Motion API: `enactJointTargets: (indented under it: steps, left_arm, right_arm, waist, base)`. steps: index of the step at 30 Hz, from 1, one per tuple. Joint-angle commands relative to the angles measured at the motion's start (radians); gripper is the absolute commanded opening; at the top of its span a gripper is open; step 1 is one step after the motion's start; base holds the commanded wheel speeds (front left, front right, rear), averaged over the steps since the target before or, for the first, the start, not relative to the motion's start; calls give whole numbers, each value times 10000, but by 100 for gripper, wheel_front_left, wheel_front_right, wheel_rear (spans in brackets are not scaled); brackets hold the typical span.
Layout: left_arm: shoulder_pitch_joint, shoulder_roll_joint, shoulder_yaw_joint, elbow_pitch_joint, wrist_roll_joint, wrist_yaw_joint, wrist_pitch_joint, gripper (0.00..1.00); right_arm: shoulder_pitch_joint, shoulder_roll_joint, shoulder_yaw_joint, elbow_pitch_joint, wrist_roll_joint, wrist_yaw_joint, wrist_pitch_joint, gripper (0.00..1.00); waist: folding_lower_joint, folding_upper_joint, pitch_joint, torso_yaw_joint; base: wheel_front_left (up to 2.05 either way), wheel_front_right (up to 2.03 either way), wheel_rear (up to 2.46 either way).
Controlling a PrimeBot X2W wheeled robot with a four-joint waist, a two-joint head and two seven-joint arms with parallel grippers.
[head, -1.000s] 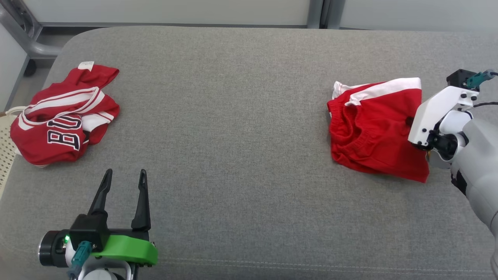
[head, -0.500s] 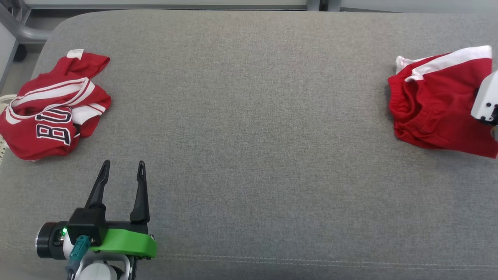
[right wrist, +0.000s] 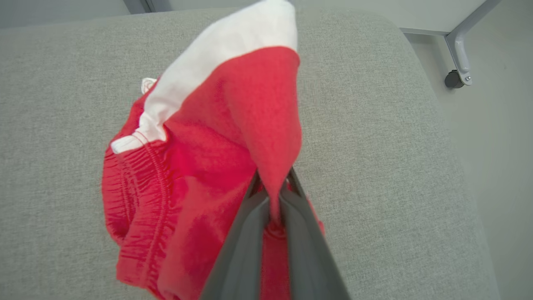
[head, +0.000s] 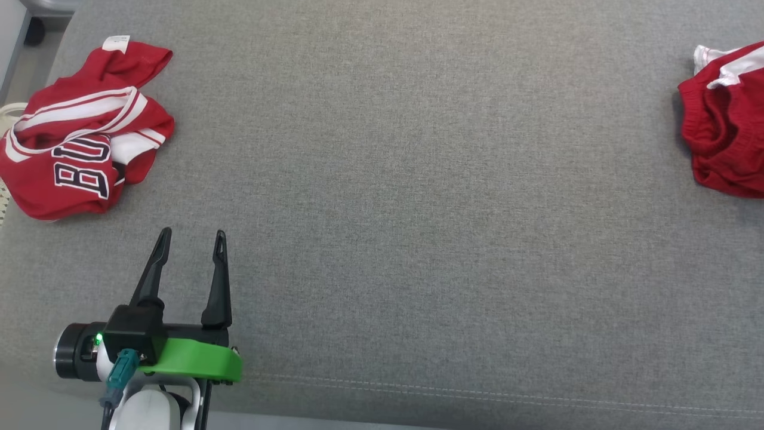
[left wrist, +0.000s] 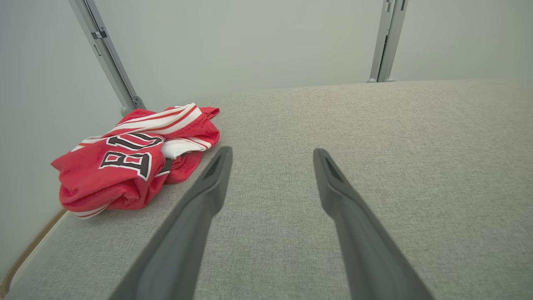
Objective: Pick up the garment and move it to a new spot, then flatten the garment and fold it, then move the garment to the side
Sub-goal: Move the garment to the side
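The grey padded table (head: 382, 179) carries the red shorts (head: 725, 137) at its far right end, one edge pinched up in the closed right gripper (right wrist: 273, 183). The left gripper (head: 193, 233), wide and empty, sits well apart beside a crumpled jersey (head: 77, 149).

A grey upholstered surface (head: 418, 179) is backed by pale wall panels (left wrist: 250, 41) and metal posts (left wrist: 388, 41), while a castor (right wrist: 452, 79) is seen on the floor (right wrist: 499, 166).

Your left gripper (head: 193, 233) sits low on the left of the head view, its two dark fingers pointing forward and spread wide apart. Your right gripper (right wrist: 272, 185) has its fingers pressed together, pinching a fold of the red shorts (right wrist: 195, 175)
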Motion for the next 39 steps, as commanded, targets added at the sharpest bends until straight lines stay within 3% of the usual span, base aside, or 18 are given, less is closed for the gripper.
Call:
enactJointTargets:
  steps: [1,7,20,21,23,24,25,33,39]
  left_arm:
    - [-155,43,11,-30,29,-26,9,100]
    - [-205,32,42,-65,41,-42,9,100]
    - [-299,-29,-15,-56,8,-35,9,100]
    - [-313,-30,-23,-46,5,-36,9,100]
    - [-337,-37,-30,-28,-8,-38,10,100]
    - [-345,-42,-30,-21,-12,-38,9,100]
    - [-355,-46,-30,-15,-17,-38,9,100]
    - [-326,-60,37,19,-29,9,9,100]
    - [-191,-73,151,-53,-96,61,9,100]
  right_arm:
    - [-222,-142,-35,22,-238,-11,30,0]
    - [-548,-538,-232,23,-836,-11,144,0]
    - [-632,-616,-926,22,-2004,-11,135,0]
    - [-656,-644,-981,22,-2125,-11,64,18]
    - [-675,-676,-1070,24,-2400,-11,25,45]
    - [-684,-686,-1114,22,-2557,-11,39,88]
    - [-700,-698,-1176,22,-2696,-11,20,100]
    - [-565,-517,-1877,22,-3506,-11,-203,100]
    - [-404,347,-2496,7,-3393,-11,-1564,100]
  waist:
    - [-1,-1,157,110]
    - [-1,-1,379,158]
    - [-1,-1,630,206]
    - [-1,-1,641,216]
    - [-1,-1,660,237]
    - [-1,-1,667,246]
    - [-1,-1,674,254]
    - [-1,-1,634,228]
    - [-1,-1,341,30]
  base:
    - [0,0,0]
    - [0,0,0]
    - [0,0,0]
    - [0,0,0]
    - [0,0,0]
    - [0,0,0]
    - [0,0,0]
    - [0,0,0]
    - [0,0,0]
